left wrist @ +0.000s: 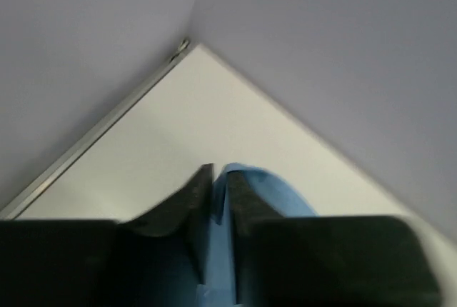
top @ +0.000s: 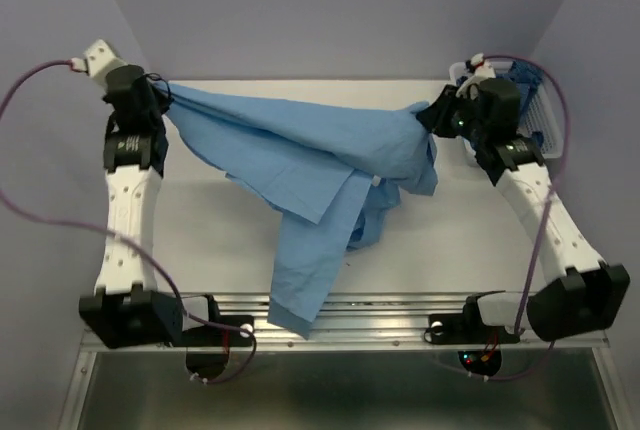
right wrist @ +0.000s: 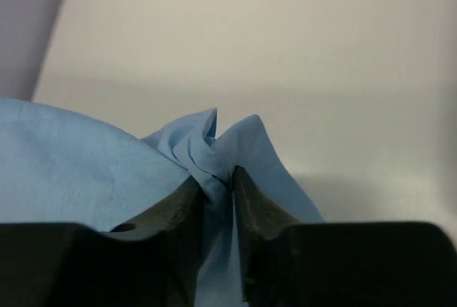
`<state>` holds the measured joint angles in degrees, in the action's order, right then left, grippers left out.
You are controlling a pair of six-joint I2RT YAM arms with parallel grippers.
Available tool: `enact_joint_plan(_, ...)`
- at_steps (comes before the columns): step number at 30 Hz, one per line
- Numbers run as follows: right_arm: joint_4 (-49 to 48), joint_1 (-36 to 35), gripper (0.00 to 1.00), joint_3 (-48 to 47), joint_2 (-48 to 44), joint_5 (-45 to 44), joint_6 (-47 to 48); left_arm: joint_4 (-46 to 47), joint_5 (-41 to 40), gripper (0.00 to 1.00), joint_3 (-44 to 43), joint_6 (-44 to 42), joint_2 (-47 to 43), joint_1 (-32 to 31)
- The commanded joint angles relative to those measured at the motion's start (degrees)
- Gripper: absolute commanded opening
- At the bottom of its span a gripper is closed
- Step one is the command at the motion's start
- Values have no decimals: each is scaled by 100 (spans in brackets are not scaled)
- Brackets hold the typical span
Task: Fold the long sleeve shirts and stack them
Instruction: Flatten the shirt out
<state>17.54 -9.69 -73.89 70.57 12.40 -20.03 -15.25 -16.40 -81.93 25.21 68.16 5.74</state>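
Now holding the light sky-blue shirt stretched above the far half of the table. Pinching one end in the left gripper over the table's far left corner. Clamping a bunched fold in the right gripper over the table's far right. Draping one length down to the table's near edge. Darker blue shirt in the white basket, table's far right corner.

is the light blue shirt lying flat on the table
No, the light blue shirt hangs stretched between the left gripper and the right gripper, each pinching one end.
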Motion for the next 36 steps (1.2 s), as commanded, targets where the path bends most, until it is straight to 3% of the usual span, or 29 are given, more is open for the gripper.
enact_joint_plan(1, -365, 64, 37, 331, 869, -378, 129, 399, -30, 76, 372, -16, 1398, 85)
enact_joint_plan(2, -348, 64, 44, 279, 1132, -623, 209, 373, 240, 98, 232, -69, 1715, 94)
enact_joint_plan(3, -269, 64, 55, 17, 1378, -782, 323, 164, 295, 99, -274, -95, 2371, 94)
enact_joint_plan(4, -103, 64, 73, -185, 1799, -870, 403, -134, 339, 99, -567, -35, 2673, 94)
enact_joint_plan(5, 403, 64, 100, -596, 1959, -932, 560, -685, 435, 99, -900, 18, 3024, 94)
enact_joint_plan(7, 706, 64, 100, -697, 2023, -950, 571, -822, 524, 99, -782, 71, 3019, 59)
enact_joint_plan(11, 645, 64, 100, -13, 1330, -1431, 317, -296, 1076, 99, 552, 300, 2133, -160)
enact_joint_plan(15, 680, 64, 100, 883, 705, -1355, -132, 311, 1894, 99, 2370, 572, 781, -1342)
enact_joint_plan(18, 725, 64, 100, 1639, 424, -1082, -247, 504, 2167, 99, 3146, 1011, 330, -2083)
enact_joint_plan(19, 655, 64, 100, 1823, 371, -1091, -282, 636, 2220, 99, 3287, 1108, 277, -2486)
enact_joint_plan(26, 619, 64, 100, 2432, 221, -678, -291, 980, 2168, 99, 3702, 1741, 610, -3648)
enact_joint_plan(32, 785, 64, 100, 2458, 194, -573, -203, 690, 606, 99, 3650, 2190, 1181, -3659)
enact_joint_plan(36, 953, 64, 100, 2660, 98, -467, -176, 822, 358, 99, 3492, 2093, 1567, -3466)
